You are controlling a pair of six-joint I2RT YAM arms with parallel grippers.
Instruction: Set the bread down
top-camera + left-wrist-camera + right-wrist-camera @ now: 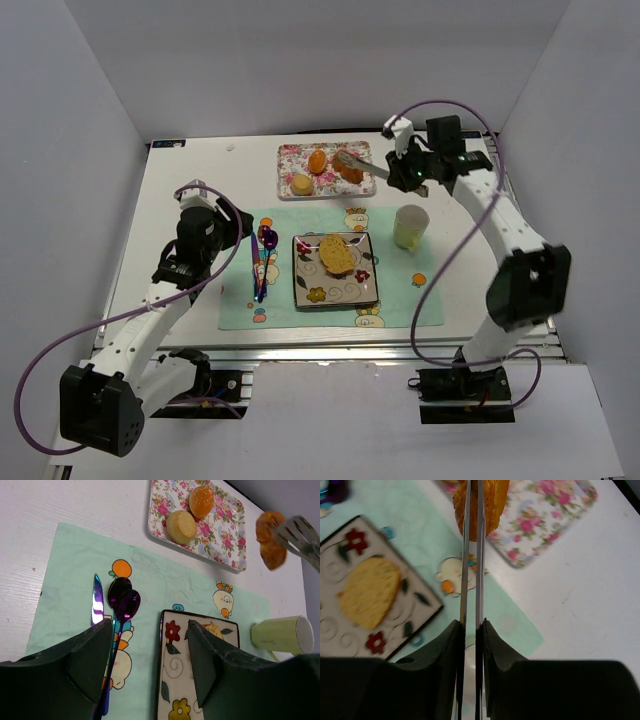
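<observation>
While the right claw (471, 627) is clamped on the tongs (464, 555), their tips pinch a bread piece (496, 500) near the floral tray (545, 515). The left claw (150, 655) stands wide apart, holding nothing.

The left arm (150, 310) reached forward from its base with the elbow bent and the wrist turned inward. The left pincer (150, 655) hung with its jaws spread wide, gripping nothing. The right arm (510, 230) stretched far forward, its forearm angled inward. The right pincer (471, 630) was clamped on the handles of the tongs (465, 555), pressing the two blades close together.
</observation>
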